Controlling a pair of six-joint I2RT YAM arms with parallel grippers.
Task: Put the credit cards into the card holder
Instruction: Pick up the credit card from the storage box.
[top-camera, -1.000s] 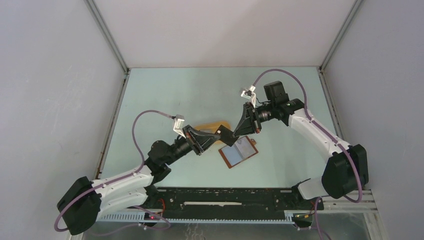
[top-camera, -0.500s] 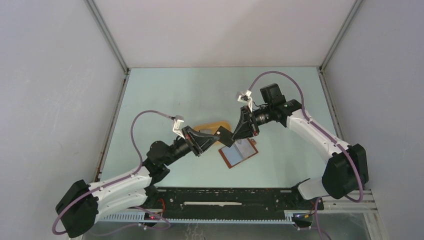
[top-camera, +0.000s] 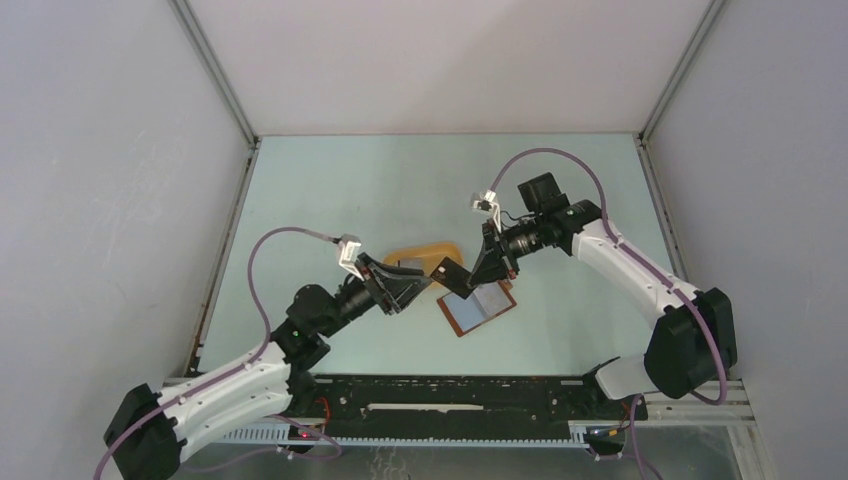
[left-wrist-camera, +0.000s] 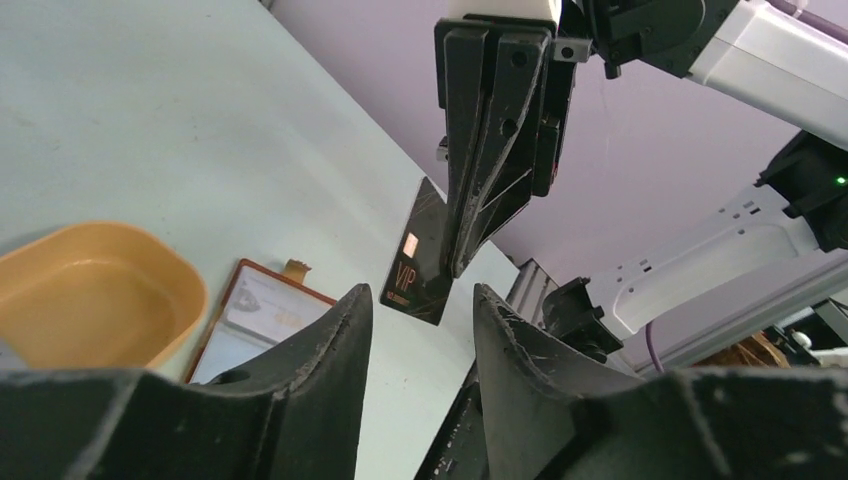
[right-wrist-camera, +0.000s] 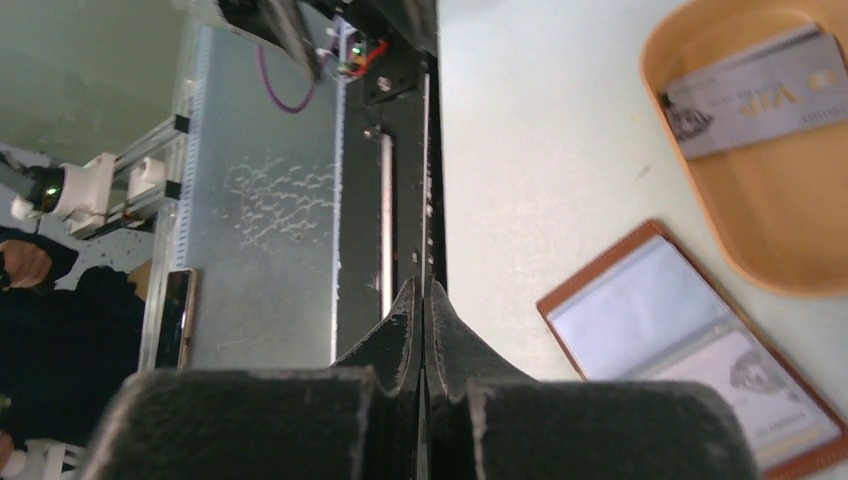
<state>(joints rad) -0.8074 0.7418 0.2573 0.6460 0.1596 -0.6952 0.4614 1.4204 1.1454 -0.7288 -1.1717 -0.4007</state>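
The card holder (top-camera: 480, 306) lies open on the table, brown-rimmed with a pale inner face. One pale card (right-wrist-camera: 762, 392) sits in its pocket. My right gripper (top-camera: 472, 278) is shut on a black credit card (top-camera: 451, 274) marked VIP. It holds the card on edge well above the holder's left side. In the left wrist view the black card (left-wrist-camera: 421, 258) hangs just beyond my left gripper (left-wrist-camera: 420, 298), which is open and empty. In the right wrist view my right gripper (right-wrist-camera: 423, 292) pinches the card edge-on. A grey credit card (right-wrist-camera: 760, 95) lies in the orange tray (right-wrist-camera: 770, 230).
The orange oval tray (top-camera: 424, 256) stands just behind and left of the holder, well below my left gripper (top-camera: 425, 287). The holder also shows in the left wrist view (left-wrist-camera: 250, 312) and the right wrist view (right-wrist-camera: 640, 310). The black rail (top-camera: 450, 392) runs along the near edge.
My right gripper has moved down and a little left with the black card, closer to the open holder. My left arm has drawn back slightly towards the near left, its gripper now opening.
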